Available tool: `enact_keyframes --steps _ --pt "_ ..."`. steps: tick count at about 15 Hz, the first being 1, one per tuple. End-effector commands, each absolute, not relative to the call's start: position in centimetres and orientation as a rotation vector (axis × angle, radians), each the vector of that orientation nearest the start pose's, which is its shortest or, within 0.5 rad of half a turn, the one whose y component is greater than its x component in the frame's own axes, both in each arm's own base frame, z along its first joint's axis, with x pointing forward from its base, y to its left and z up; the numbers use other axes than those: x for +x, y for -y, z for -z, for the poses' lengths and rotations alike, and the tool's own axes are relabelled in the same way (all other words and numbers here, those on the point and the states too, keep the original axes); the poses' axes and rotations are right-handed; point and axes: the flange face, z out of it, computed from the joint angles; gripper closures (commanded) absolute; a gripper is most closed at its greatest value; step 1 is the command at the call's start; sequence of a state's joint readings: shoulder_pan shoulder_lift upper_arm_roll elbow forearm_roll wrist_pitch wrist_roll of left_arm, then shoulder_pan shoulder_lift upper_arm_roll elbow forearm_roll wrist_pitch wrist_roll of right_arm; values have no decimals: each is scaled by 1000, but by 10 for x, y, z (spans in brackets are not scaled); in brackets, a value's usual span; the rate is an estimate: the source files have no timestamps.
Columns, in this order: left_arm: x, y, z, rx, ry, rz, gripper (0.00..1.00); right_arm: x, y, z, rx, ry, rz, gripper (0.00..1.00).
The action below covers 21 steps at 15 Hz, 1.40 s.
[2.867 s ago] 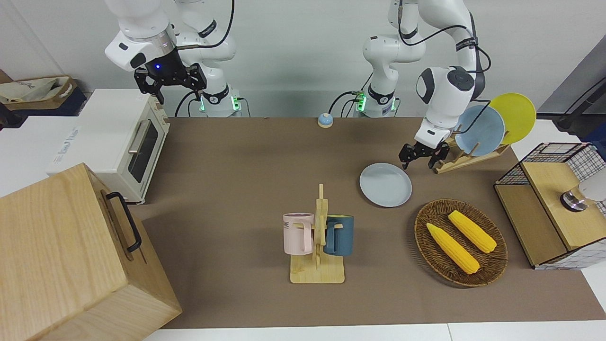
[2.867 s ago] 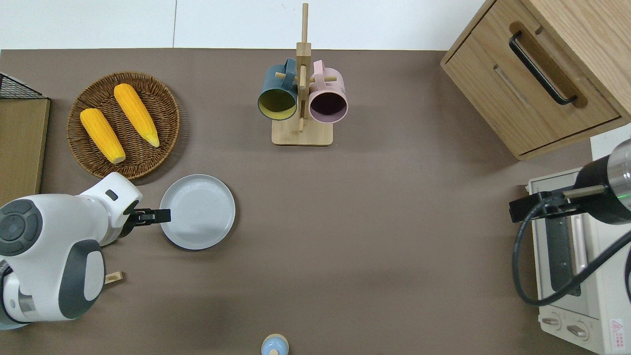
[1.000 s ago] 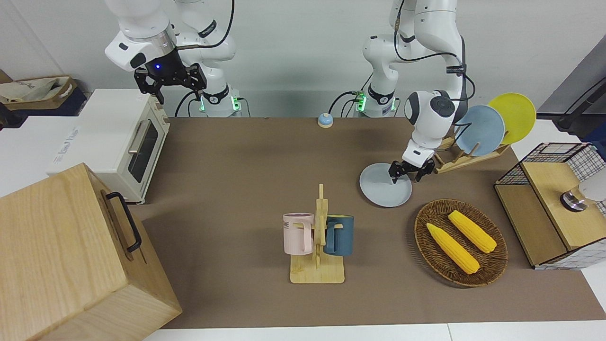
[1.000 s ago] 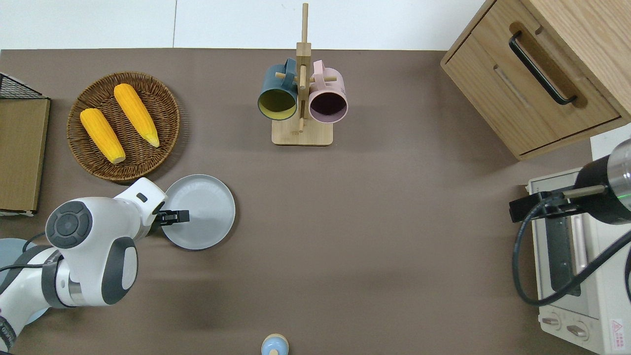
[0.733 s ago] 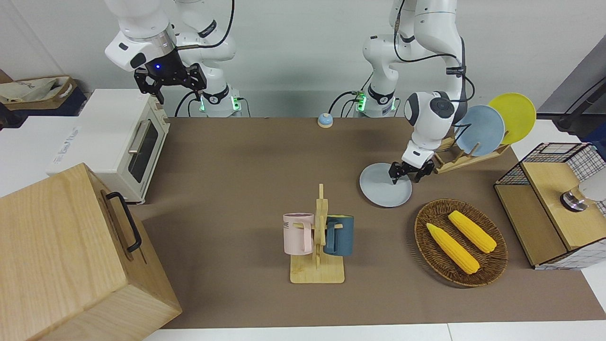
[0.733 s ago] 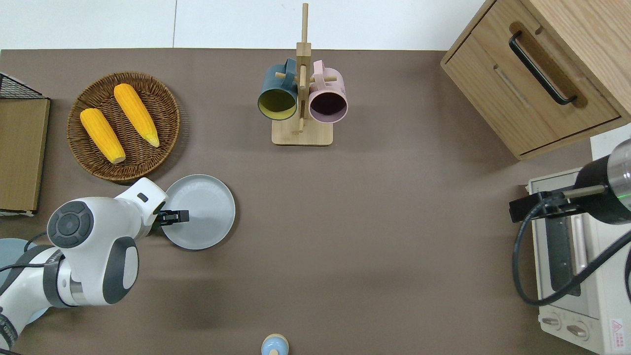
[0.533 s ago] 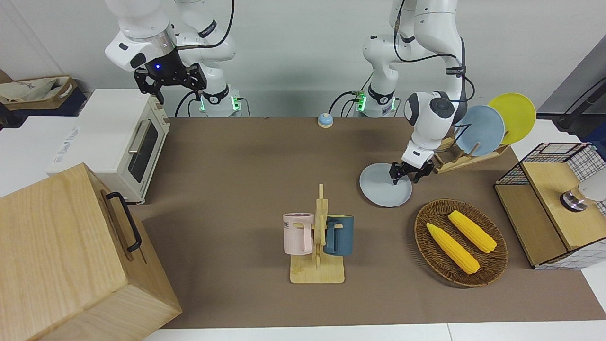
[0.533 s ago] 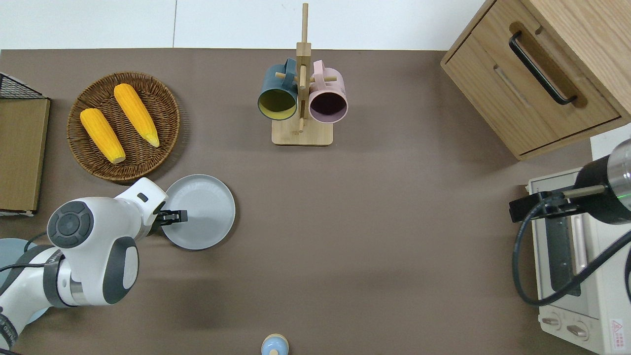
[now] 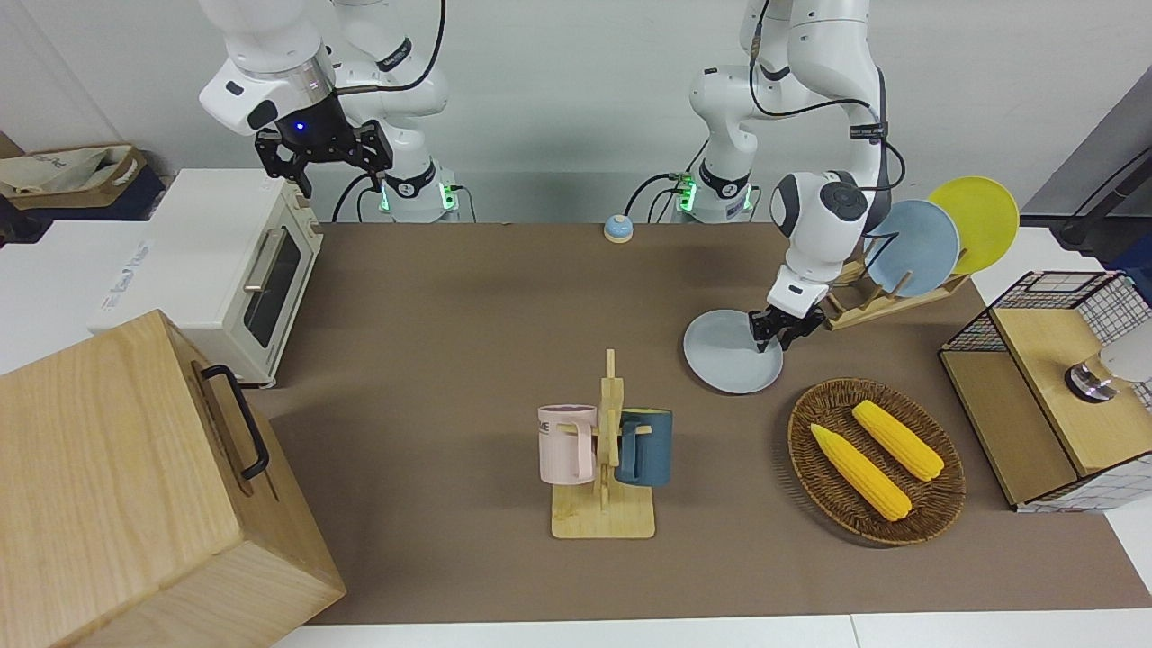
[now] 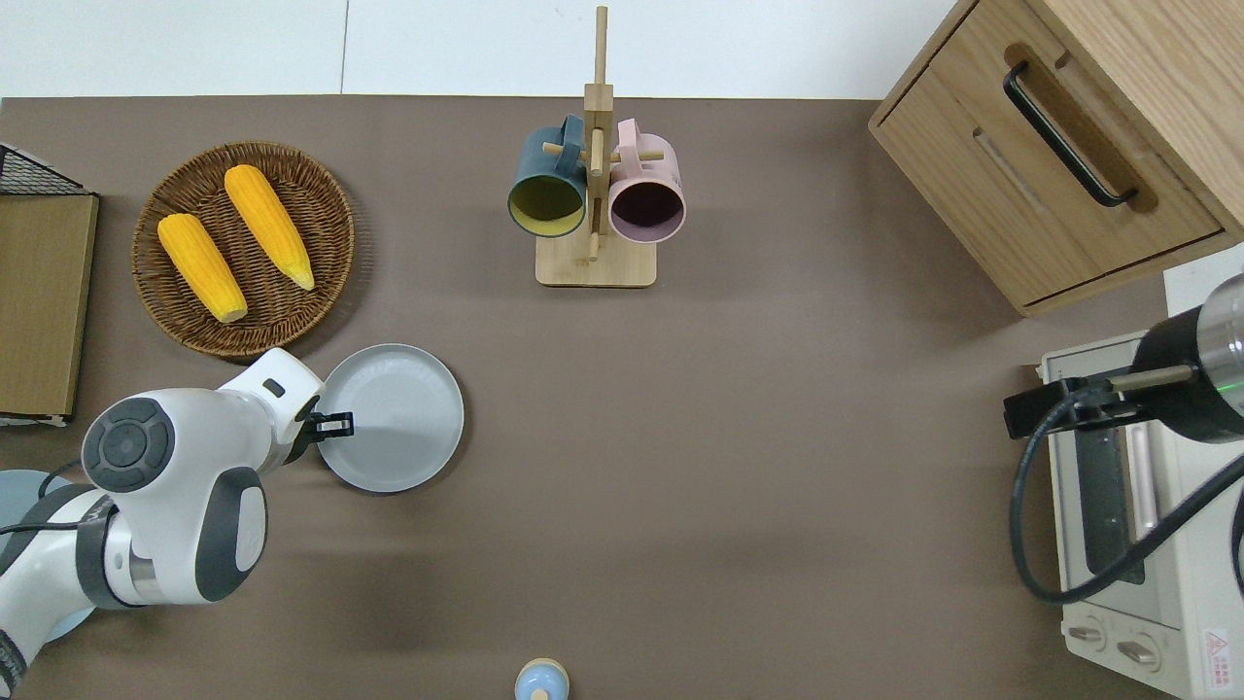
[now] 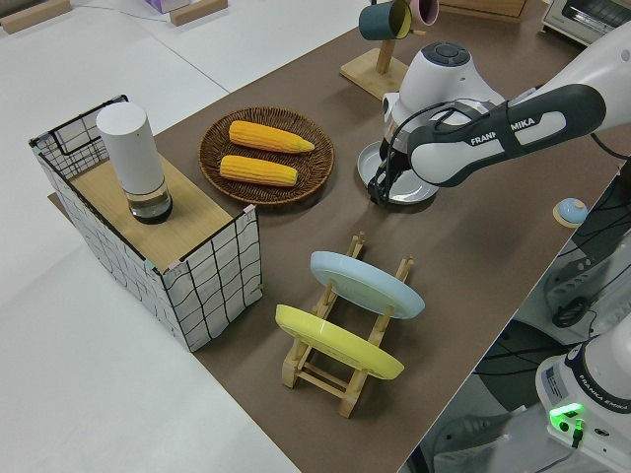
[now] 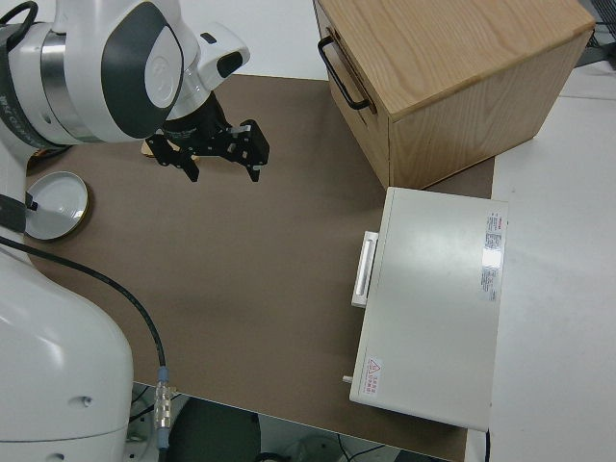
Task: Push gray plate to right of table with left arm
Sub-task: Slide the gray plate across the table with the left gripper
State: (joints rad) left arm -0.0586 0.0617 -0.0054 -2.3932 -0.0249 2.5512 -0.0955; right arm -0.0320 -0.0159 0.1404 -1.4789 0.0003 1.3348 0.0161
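The gray plate (image 9: 724, 355) lies flat on the brown table (image 9: 450, 297), nearer to the robots than the corn basket and toward the left arm's end; it also shows in the overhead view (image 10: 408, 428). My left gripper (image 9: 781, 329) points down at the plate's edge on the left arm's side, low over the rim (image 10: 335, 424). The left side view shows it at that same edge (image 11: 378, 189), the arm hiding part of the plate. My right gripper (image 12: 221, 159) is parked and open.
A wicker basket (image 9: 801, 423) with two corn cobs lies just farther from the robots than the plate. A dish rack (image 9: 864, 306) holds a sky-blue and a yellow plate. A mug stand (image 9: 605, 468) is near the middle of the table; a toaster oven (image 9: 243, 261) and wooden cabinet (image 9: 135, 486) stand toward the right arm's end.
My left gripper came down to the plate's rim. The plate has not visibly moved. The right arm stayed still.
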Motion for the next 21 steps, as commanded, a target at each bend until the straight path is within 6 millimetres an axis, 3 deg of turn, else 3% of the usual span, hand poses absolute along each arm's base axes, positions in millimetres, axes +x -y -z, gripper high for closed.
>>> enact_keyframes --steps 1,2,11,21 --pt "503 32 -306 -3164 97 167 960 518 -57 -660 -3139 124 -208 17" --pt "503 32 -306 -3164 102 167 1000 518 -56 -660 -3139 121 -208 17" --pt "500 42 -304 -3166 104 144 1000 518 -56 -660 -3139 121 -208 17" --pt "492 97 -303 -3176 155 133 1000 518 -56 -660 -3140 119 -208 17"
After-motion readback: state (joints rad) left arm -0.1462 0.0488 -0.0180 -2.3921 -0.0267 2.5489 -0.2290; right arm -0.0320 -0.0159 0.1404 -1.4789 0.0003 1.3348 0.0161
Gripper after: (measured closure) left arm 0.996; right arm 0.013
